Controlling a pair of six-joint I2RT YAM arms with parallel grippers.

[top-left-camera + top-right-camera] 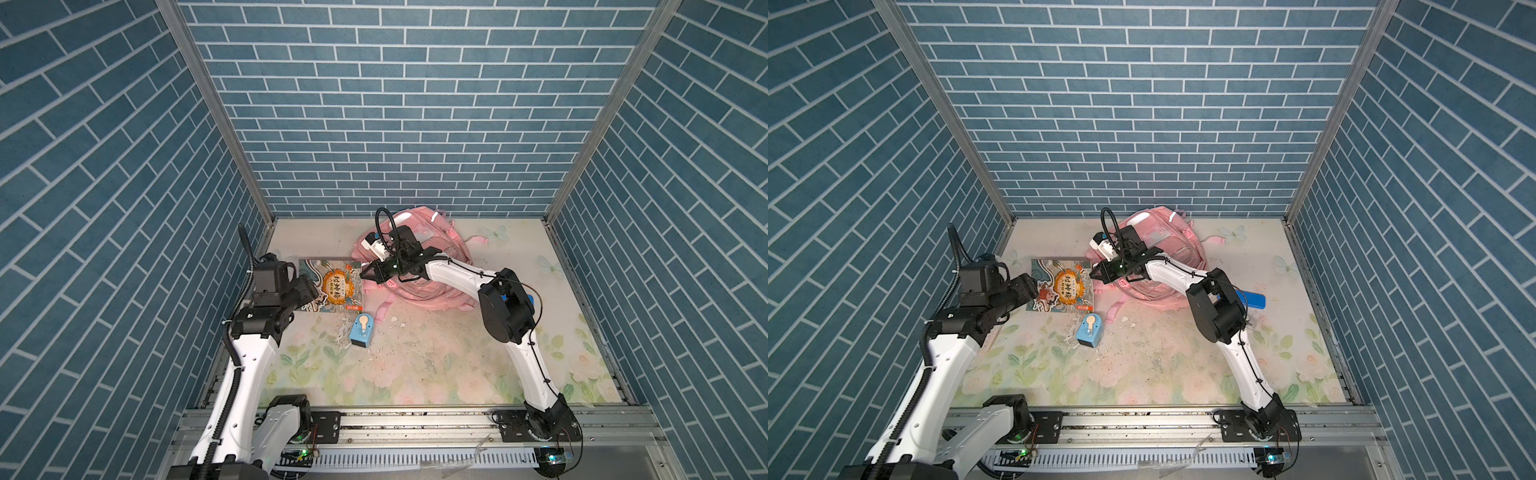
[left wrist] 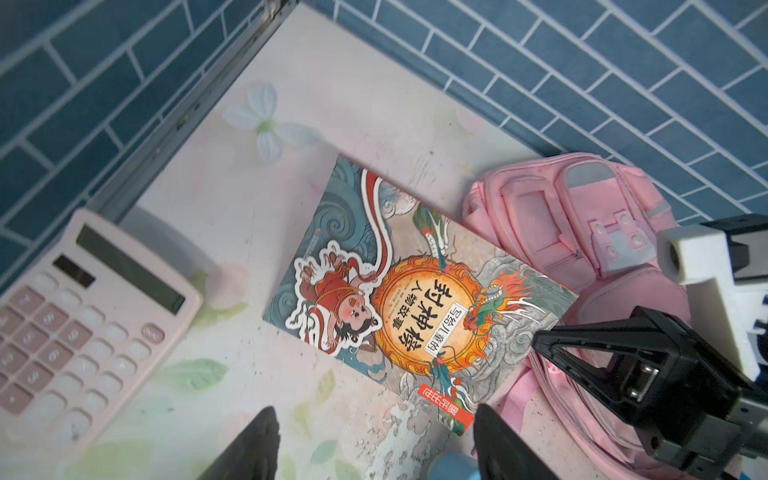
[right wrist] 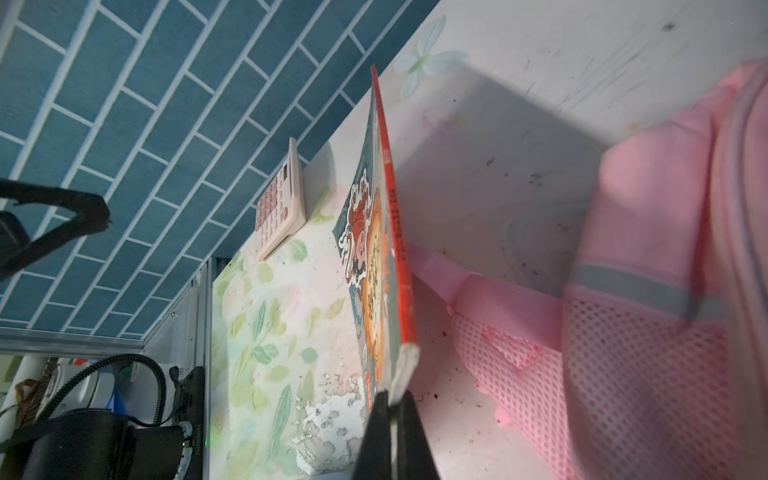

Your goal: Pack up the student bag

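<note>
At the far middle of the floral tabletop (image 1: pixel 415 374), just before the back wall, lies the student bag (image 1: pixel 453 249) (image 1: pixel 1183 249). It is a soft pink backpack slumped on its side, with its mesh pocket and a grey reflective strip filling the right wrist view (image 3: pixel 648 332). Its straps trail onto the table toward the front.

Just left of the bag in both top views is an illustrated children's book (image 1: pixel 332 289) (image 1: pixel 1065 289), cover up, showing an orange medallion and Chinese title. Its red spine runs along the back edge. The right gripper (image 1: pixel 365 274) (image 3: pixel 390 415) is clamped tight on the book's corner at the spine end. That edge seems tilted up, with a shadow beneath it.

The left gripper (image 1: pixel 309 291) (image 2: pixel 374 449) hangs over the book's left edge with its jaws spread wide, gripping nothing.

A pink calculator (image 2: pixel 83 324) (image 3: pixel 280 199) lies beside the left wall, apart from the book. The left arm hides it in both top views.

A small blue crank pencil sharpener (image 1: pixel 361 330) (image 1: pixel 1089 330) stands just in front of the book's near corner.

A blue oblong item (image 1: pixel 1250 299) peeks out behind the right arm's elbow. What it is cannot be told.
</note>
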